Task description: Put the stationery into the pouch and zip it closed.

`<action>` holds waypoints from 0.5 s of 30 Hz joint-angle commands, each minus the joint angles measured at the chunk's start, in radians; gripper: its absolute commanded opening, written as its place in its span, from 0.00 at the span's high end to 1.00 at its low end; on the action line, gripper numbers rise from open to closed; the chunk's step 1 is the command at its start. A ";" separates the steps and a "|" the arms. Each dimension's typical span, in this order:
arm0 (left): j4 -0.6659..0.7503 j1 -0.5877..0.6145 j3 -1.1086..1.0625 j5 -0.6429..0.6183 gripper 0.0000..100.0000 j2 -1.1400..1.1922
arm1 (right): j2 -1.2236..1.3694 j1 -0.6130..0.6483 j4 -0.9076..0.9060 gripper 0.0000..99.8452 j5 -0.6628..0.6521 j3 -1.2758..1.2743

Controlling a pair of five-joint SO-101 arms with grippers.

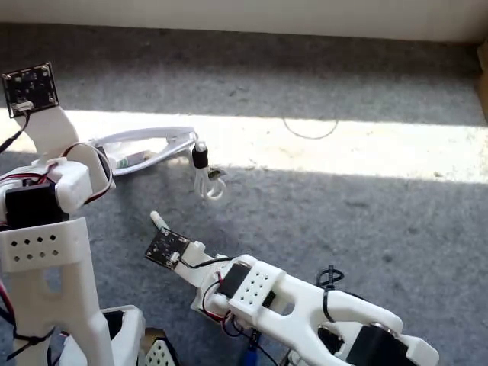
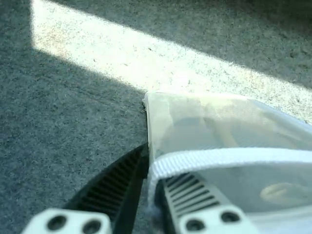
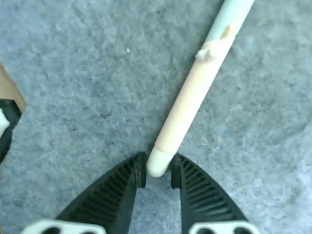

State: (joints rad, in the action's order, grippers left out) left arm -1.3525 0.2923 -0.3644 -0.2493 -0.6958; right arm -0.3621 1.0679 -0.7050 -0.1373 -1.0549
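Observation:
A clear pouch (image 1: 149, 149) with white trim lies on the grey carpet, its black zipper pull (image 1: 200, 157) and a ring at the right end. My left gripper (image 2: 148, 163) is shut on the pouch (image 2: 219, 136) at its corner, pinching the white webbing edge. Some small items show faintly through the pouch wall. Nearer the front, my right gripper (image 3: 158, 168) is shut on the end of a cream and pale blue pen (image 3: 195, 92). The pen's tip (image 1: 158, 220) sticks out past the right wrist camera, a little short of the pouch.
A bright sunlit band (image 1: 343, 149) crosses the carpet behind the pouch, with a thin wire loop (image 1: 309, 131) lying in it. A wall base (image 1: 244, 15) runs along the far edge. A brown object (image 1: 483, 76) sits at the right edge.

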 commanded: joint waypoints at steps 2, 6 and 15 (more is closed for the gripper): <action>0.026 0.018 0.019 -0.006 1.00 -0.031 | 0.042 0.004 0.018 0.92 -0.005 0.068; 0.026 0.018 0.021 -0.005 1.00 -0.031 | 0.048 0.004 0.018 0.92 -0.005 0.076; 0.025 0.018 0.021 -0.005 1.00 -0.031 | 0.047 -0.036 -0.081 1.00 -0.011 0.119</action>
State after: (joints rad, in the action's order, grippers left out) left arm -1.3525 0.2923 -0.3644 -0.2493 -0.6958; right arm -0.3176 1.0480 -0.7449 -0.1373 -1.0042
